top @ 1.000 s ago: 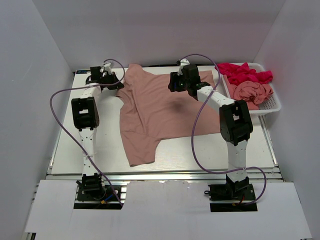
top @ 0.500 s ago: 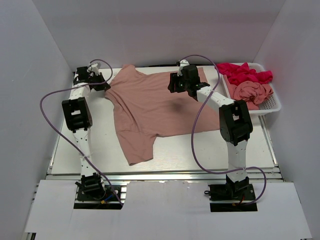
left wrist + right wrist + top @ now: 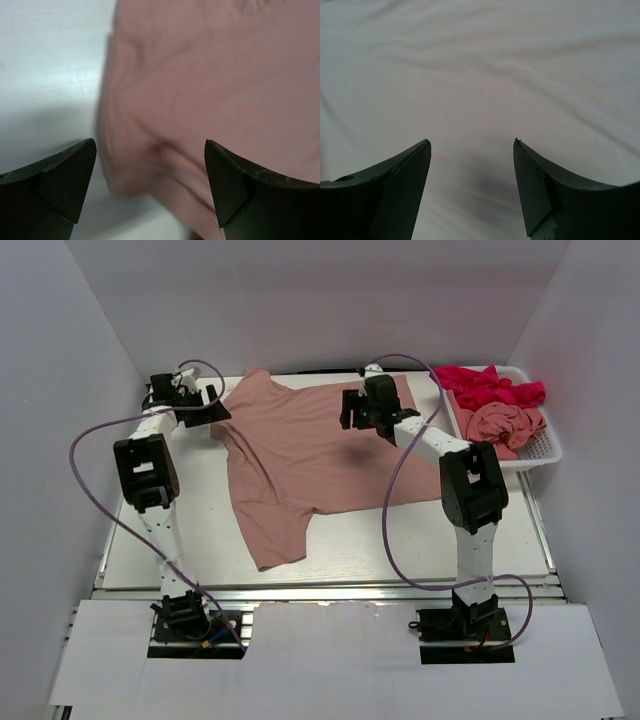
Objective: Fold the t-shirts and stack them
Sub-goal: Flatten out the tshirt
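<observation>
Right now, your salmon-pink t-shirt lies spread on the worktop. Its long axis runs left to right, with what looks like the hem toward the white mesh basket and the sleeves toward the left arm. Your left tool sits at the shirt's far-left corner, jaws wide and gripping nothing. In its wrist view the cloth's edge lies loose just beyond the tips, so the shirt runs off to that tool's right. Your right tool hangs over the far edge of the same shirt, jaws parted with only cloth beneath. Each arm looks nearest its own end, so a fold would likely suit both. A magenta-red t-shirt and another pink t-shirt lie bundled in the basket, nearer your right arm.
</observation>
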